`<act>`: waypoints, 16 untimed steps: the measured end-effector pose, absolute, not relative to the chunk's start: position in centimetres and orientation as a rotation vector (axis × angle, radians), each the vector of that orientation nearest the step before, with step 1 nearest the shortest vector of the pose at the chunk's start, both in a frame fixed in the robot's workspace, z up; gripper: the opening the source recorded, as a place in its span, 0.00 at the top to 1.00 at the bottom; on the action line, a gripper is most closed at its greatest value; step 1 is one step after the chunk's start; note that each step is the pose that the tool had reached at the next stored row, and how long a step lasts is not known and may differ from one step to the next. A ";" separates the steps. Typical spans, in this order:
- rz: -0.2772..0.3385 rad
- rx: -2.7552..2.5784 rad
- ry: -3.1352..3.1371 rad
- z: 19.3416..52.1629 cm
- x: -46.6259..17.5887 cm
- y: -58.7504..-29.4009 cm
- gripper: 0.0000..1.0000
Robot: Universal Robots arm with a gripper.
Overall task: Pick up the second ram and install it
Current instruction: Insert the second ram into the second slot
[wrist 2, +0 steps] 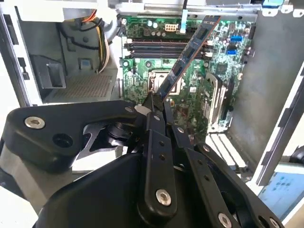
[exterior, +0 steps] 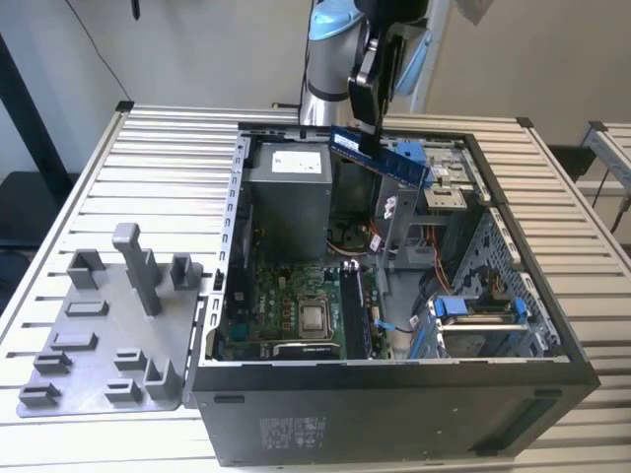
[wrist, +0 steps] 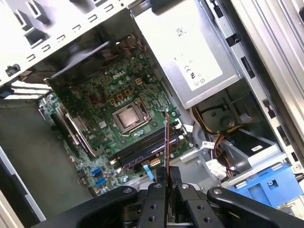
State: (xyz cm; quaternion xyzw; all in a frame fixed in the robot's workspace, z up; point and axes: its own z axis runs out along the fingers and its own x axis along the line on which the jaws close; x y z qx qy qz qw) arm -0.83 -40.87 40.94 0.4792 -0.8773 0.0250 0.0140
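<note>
Although the ram (exterior: 389, 163) is already lifted off its rest and clamped, it is not yet installed. It is held by the end effector (exterior: 368, 133), whose fingers (wrist 2: 156, 142) are closed near the middle of the stick. The rest of the stick juts out at a slant on both sides of the fingertips, clear of everything around it.

The pick-up part of the task can be judged done. The end effector is held above the open case (exterior: 394, 394), with the ram at about the height of the case's upper rim. The motherboard (exterior: 296, 296) lies well below the end effector, deep inside the case, and the power supply (exterior: 286, 187) is just beside and below it.

In both wrist views the dark slots (wrist 2: 156, 47) are seen far beyond the tip of the ram, so no contact with them has been made. Whether 1 of the slots is already filled cannot be told.

Lowering, alignment with a slot and seating are judged to be left. The grey tray (exterior: 99, 335) sits on the tabletop (exterior: 168, 148), well apart from the end effector, outside the case.
</note>
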 end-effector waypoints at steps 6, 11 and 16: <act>0.075 1.340 -2.807 40.8 -0.8 -40.9 0.86; 0.073 1.208 -2.863 40.8 -0.8 -40.9 0.86; 0.070 1.077 -2.913 40.7 -0.8 -40.9 0.86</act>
